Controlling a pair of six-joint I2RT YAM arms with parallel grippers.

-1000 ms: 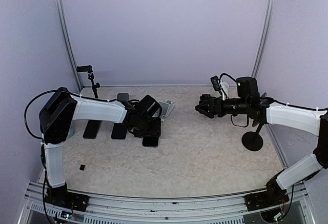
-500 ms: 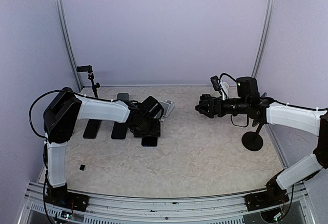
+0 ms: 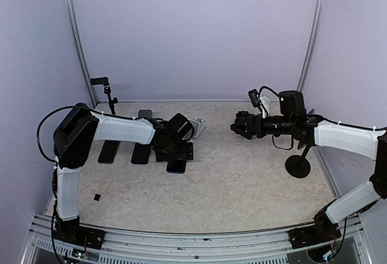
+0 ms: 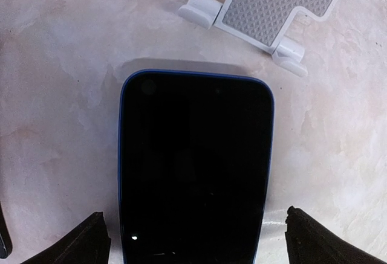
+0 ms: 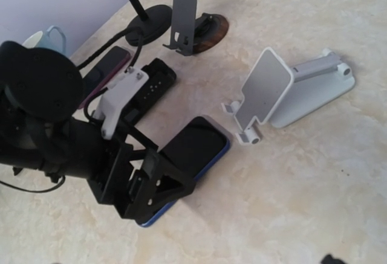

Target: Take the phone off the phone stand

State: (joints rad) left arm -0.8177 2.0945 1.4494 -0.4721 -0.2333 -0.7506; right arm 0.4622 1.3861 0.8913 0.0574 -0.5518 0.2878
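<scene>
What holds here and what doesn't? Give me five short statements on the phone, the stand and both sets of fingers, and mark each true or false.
1. The phone rests on the white stand. False: it lies flat on the table, in front of the stand, which is empty.
2. The left fingers stand open, one on each side of the phone. True.
3. The right fingers grip the phone. False: they hang in the air well to the right of it, open and holding nothing.
4. The phone's dark screen faces up. True.
5. The white stand lies toppled on its side. False: it sits upright on its base.
</scene>
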